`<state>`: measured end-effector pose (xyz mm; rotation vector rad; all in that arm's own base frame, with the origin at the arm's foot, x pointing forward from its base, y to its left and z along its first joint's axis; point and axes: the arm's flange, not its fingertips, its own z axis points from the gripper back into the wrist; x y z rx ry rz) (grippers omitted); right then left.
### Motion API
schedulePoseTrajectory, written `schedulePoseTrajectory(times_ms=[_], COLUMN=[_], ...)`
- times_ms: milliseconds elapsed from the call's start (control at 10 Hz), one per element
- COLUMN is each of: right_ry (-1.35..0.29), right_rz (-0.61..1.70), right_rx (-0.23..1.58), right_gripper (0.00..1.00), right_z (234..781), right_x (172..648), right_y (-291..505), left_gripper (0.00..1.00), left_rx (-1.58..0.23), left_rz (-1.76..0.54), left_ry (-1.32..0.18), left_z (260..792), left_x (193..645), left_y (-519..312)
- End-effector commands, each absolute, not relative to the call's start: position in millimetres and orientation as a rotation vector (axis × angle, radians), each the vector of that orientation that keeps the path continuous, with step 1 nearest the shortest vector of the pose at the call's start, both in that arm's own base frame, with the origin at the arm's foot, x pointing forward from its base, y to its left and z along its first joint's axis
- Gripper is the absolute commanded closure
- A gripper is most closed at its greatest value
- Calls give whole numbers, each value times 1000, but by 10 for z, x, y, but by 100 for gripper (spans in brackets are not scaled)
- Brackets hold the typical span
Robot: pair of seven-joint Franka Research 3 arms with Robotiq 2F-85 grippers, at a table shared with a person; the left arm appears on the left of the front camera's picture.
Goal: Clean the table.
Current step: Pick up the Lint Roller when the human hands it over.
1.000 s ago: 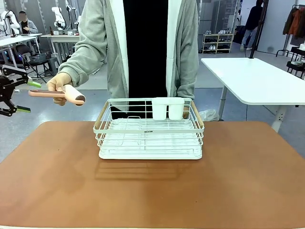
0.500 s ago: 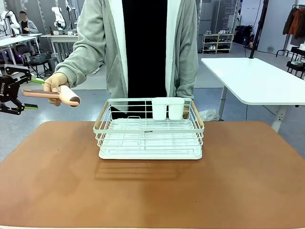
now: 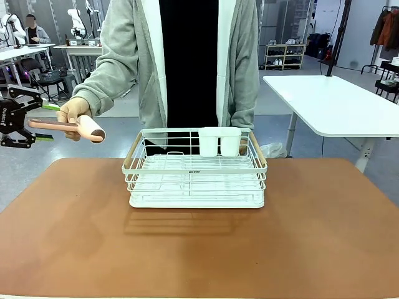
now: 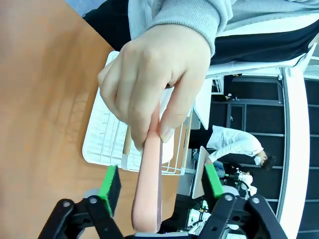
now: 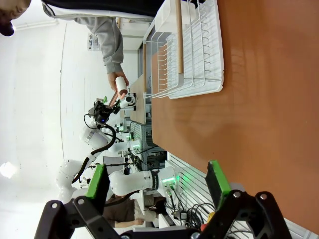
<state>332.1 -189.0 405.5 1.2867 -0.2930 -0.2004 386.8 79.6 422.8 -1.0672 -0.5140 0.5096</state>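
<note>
Front view: at the left edge of the frame, about mid-height, the robot's left hand (image 3: 45, 122) hangs in the air beyond the desk's far-left corner. Its two fingers are spread wide, above and below the pink handle of a lint roller (image 3: 93, 129). The person's hand (image 3: 73, 112) grips that handle near its white roll and holds the roller out level. In the left wrist view the handle runs up the middle of the frame between the green pads (image 4: 109, 183), with a gap on both sides, so the robot's left hand is open and grips nothing.

The robot's right hand (image 5: 157, 181) is also wide open and empty, with the brown top beyond it.

The desk (image 3: 199, 255) fills the lower half of the front view. As a judgement, the cleaning has not begun: the roller is not yet taken over and has not touched the top. The grasp, the person's release and the rolling itself are all left to do. Whether there is lint on the top is too fine to tell.

A white wire rack (image 3: 132, 159) stands on the desk at centre frame. Its tray looks empty. Two white cups (image 3: 219, 142) sit against its far wall, and what they hold is hidden.
</note>
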Motion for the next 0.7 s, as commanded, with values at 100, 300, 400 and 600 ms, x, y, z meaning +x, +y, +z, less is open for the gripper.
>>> schedulePoseTrajectory(times_ms=[100,300,400,600], right_ry=[-311,-311,-311,-311], right_rz=[-184,-184,-184,-184], right_rx=[1298,1298,1298,1298], right_gripper=[0,0,0,0], right_z=[4068,4068,4068,4068], right_x=[3306,3306,3306,3306], right_y=[-1876,-1876,-1876,-1876], left_gripper=[38,57,74,93], left_rx=[-1091,-1091,-1093,-1092], left_rz=[490,490,490,491], left_ry=[-554,-557,-554,-558], left_z=[4060,4066,4066,4067], left_x=[3508,3503,3504,3507], left_y=[676,674,677,681])
